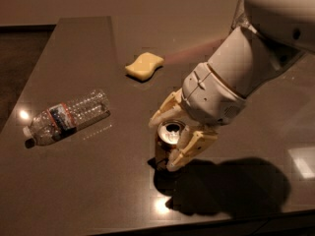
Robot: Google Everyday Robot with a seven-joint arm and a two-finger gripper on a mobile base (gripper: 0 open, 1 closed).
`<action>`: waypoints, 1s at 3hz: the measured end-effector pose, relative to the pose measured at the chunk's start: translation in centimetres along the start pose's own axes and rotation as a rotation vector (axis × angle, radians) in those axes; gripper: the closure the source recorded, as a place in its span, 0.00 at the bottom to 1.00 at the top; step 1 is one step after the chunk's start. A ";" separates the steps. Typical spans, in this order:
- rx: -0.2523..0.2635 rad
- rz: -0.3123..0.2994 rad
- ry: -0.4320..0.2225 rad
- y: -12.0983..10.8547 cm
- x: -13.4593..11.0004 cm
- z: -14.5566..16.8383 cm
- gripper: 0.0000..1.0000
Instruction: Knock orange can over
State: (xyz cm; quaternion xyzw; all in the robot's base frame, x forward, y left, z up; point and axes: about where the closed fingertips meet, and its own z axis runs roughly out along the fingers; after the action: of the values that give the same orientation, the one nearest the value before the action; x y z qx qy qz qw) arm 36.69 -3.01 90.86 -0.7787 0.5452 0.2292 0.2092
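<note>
The orange can (165, 150) stands on the dark table (78, 181) near its front edge, silver top with pull-tab facing up. My gripper (163, 144) has come down from the right and is open. Its two cream fingers straddle the can's upper part: one finger (165, 111) lies just behind the can and the other (191, 149) in front of it on the right. The can looks close to upright, and its right side is hidden by the front finger.
A clear plastic water bottle (69, 116) lies on its side to the left. A yellow sponge (144, 66) sits further back. A glass jar (240, 11) stands at the back right, mostly hidden by my arm. The table's front edge runs just below the can.
</note>
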 end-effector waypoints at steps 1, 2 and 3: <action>-0.001 0.020 0.032 -0.2 0.1 -0.1 0.61; 0.021 0.060 0.101 -1.7 0.8 -2.2 0.84; 0.044 0.065 0.170 -4.4 2.6 -4.9 1.00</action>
State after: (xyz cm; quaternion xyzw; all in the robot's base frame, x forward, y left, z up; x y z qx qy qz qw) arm 42.25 -6.38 93.64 -0.7724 0.5910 0.1568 0.1718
